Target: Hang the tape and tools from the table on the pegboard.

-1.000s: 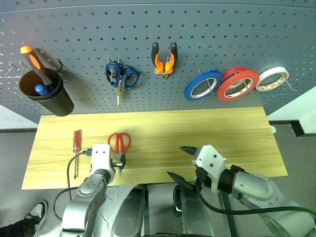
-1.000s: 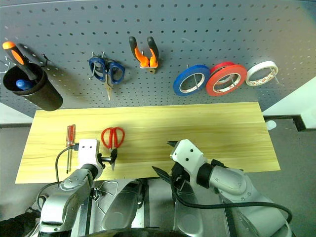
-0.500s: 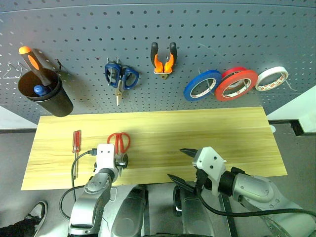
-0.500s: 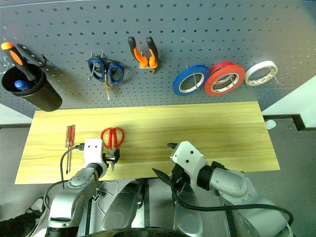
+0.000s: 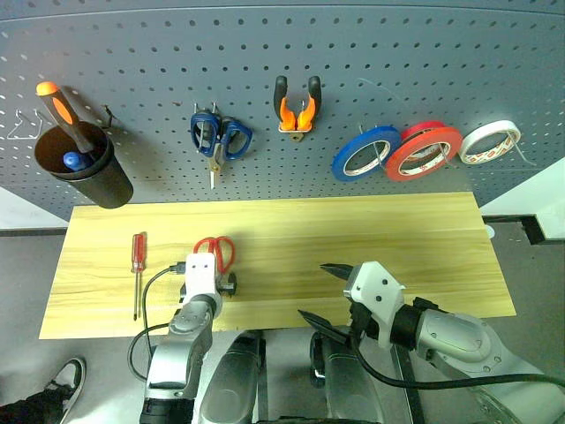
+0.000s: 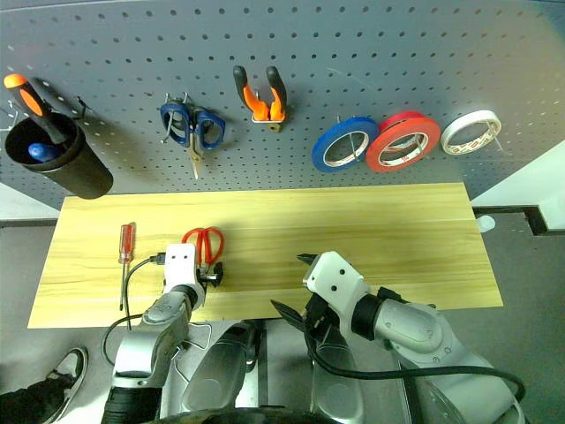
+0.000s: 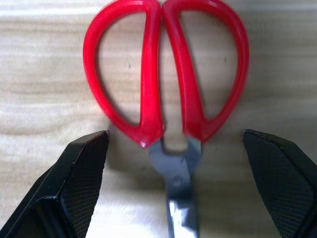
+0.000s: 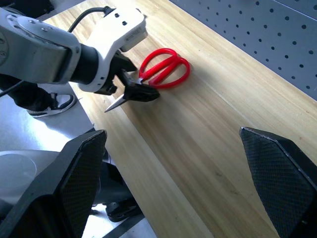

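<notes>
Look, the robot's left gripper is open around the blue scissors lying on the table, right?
Not quite. The left gripper is open, but the scissors between its fingers have red handles, as the left wrist view shows. They lie on the table. The blue scissors hang on the pegboard.
</notes>
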`<act>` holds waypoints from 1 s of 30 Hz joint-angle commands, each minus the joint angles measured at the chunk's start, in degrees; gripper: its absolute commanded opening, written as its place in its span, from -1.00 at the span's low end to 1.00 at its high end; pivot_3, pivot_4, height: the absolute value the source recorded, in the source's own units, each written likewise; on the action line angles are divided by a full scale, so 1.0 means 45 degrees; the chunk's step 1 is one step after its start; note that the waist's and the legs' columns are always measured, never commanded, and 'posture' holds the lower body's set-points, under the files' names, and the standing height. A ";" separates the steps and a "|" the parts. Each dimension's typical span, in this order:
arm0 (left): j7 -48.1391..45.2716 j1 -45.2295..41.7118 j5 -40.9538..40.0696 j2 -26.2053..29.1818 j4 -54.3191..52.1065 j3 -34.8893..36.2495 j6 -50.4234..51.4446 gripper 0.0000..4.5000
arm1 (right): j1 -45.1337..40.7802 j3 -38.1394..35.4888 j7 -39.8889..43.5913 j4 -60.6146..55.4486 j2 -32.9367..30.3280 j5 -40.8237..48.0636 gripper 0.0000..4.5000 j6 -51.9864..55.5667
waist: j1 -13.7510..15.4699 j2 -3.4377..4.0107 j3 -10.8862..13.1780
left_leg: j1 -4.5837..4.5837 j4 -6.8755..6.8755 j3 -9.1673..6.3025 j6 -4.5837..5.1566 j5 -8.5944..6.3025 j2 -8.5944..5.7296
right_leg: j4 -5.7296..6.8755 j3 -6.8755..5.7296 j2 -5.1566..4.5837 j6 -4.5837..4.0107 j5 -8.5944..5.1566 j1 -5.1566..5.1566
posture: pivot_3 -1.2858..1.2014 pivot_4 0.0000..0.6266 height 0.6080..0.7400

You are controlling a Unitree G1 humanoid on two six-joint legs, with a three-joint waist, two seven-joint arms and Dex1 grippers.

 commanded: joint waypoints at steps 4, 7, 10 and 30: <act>0.0254 0.0166 0.0364 -0.0212 0.0302 0.0021 0.0123 1.00 | 0.0106 -0.0207 -0.0032 -0.0688 -0.0047 0.0215 0.99 -0.0018 | -0.0002 0.0002 0.0000 | 0.0001 0.0000 0.0000 0.0000 0.0000 0.0000 | 0.0000 0.0000 0.0000 0.0001 0.0001 0.0001 | 0.01 0.15 0.77; 0.0294 0.0293 0.0425 -0.0219 0.0158 0.0051 0.0256 1.00 | 0.0074 -0.0177 -0.0044 -0.0648 -0.0053 0.0175 0.99 -0.0039 | 0.0001 0.0002 0.0000 | 0.0002 0.0000 0.0000 0.0000 0.0000 0.0000 | -0.0004 0.0000 0.0000 0.0003 0.0002 0.0005 | 0.01 0.14 0.77; 0.0372 0.0436 0.0422 -0.0273 -0.0003 0.0117 0.0463 1.00 | 0.0054 -0.0162 -0.0045 -0.0610 -0.0058 0.0141 0.99 -0.0071 | -0.0005 0.0002 0.0000 | 0.0002 -0.0001 -0.0001 0.0001 -0.0001 0.0000 | -0.0006 0.0000 0.0000 0.0004 0.0002 0.0005 | 0.01 0.13 0.77; 0.0316 0.1041 0.0540 -0.0278 -0.0574 -0.0272 0.2096 -0.61 | 0.0004 -0.0248 -0.0173 -0.0666 -0.0029 0.0157 1.00 -0.0009 | -0.0027 0.0010 0.0003 | 0.0012 -0.0006 -0.0001 0.0022 -0.0013 0.0001 | -0.0016 0.0000 0.0000 0.0005 0.0002 0.0019 | 0.01 0.16 0.77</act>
